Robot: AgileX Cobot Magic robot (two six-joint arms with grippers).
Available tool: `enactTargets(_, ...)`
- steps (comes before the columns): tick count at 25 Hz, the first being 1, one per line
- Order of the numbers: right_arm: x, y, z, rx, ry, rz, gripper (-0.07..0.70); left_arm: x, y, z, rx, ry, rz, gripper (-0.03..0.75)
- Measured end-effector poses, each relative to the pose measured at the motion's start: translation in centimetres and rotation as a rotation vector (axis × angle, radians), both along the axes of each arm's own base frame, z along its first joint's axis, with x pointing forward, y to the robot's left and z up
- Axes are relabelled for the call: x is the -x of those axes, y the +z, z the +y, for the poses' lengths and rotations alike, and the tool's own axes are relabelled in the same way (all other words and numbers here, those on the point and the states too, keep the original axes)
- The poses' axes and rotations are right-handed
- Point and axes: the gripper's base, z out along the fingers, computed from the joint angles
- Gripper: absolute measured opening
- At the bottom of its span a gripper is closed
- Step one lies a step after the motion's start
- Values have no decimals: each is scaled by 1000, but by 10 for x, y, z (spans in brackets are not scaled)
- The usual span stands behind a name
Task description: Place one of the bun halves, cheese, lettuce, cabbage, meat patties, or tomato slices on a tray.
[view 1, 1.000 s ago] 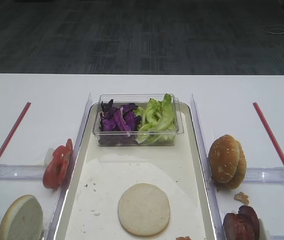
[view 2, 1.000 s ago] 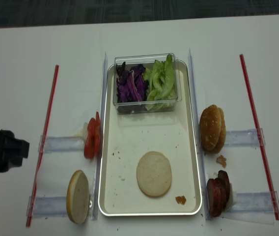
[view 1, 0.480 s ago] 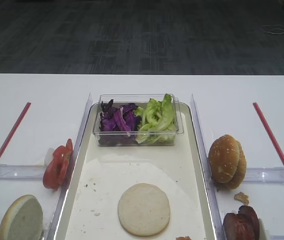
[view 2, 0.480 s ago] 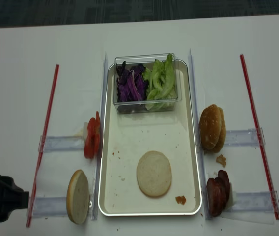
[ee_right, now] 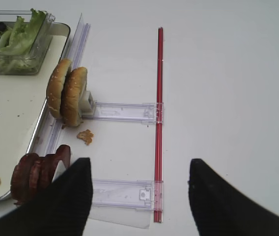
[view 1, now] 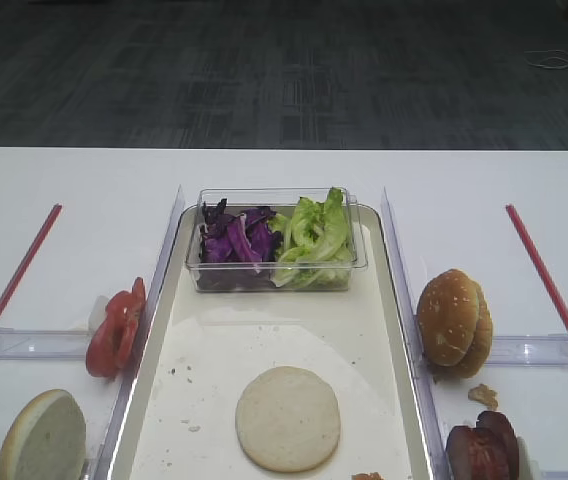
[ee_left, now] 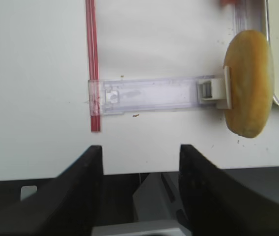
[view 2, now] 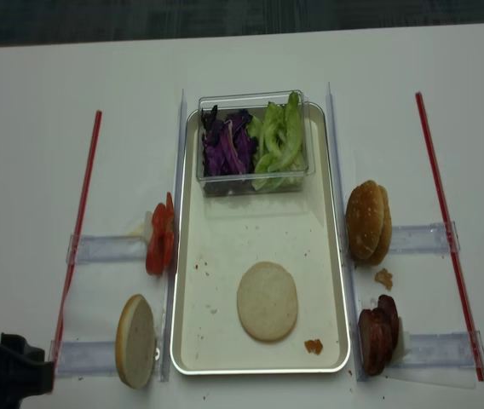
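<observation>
A pale bun half (view 1: 288, 418) lies flat on the long cream tray (view 2: 225, 247). Another bun half (ee_left: 247, 83) stands on edge left of the tray. Lettuce (view 1: 311, 238) and cabbage (view 1: 236, 240) fill a clear box at the tray's far end. Tomato slices (view 2: 160, 239) stand left of the tray, meat patties (ee_right: 36, 172) right of it. Cheese is out of view. My left gripper (ee_left: 140, 150) is open and empty at the table's near edge, left of the standing bun half. My right gripper (ee_right: 139, 169) is open and empty, right of the patties.
Sesame-seeded buns (view 1: 454, 322) stand on edge right of the tray, with a crumb (ee_right: 85, 136) below them. Clear plastic holders (ee_left: 149, 94) and red strips (view 2: 78, 230) lie on both sides. My left arm (view 2: 3, 375) shows at the bottom-left corner.
My left arm has drawn back toward the table's near-left corner, away from the tomato slices. Nothing else has moved.
</observation>
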Motion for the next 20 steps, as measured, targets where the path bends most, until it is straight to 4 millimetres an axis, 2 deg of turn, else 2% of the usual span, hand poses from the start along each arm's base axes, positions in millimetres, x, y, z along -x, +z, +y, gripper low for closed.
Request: enactTargets(20, 0, 0, 0, 0, 0, 0, 477, 27, 5, -2, 3, -1, -165, 335)
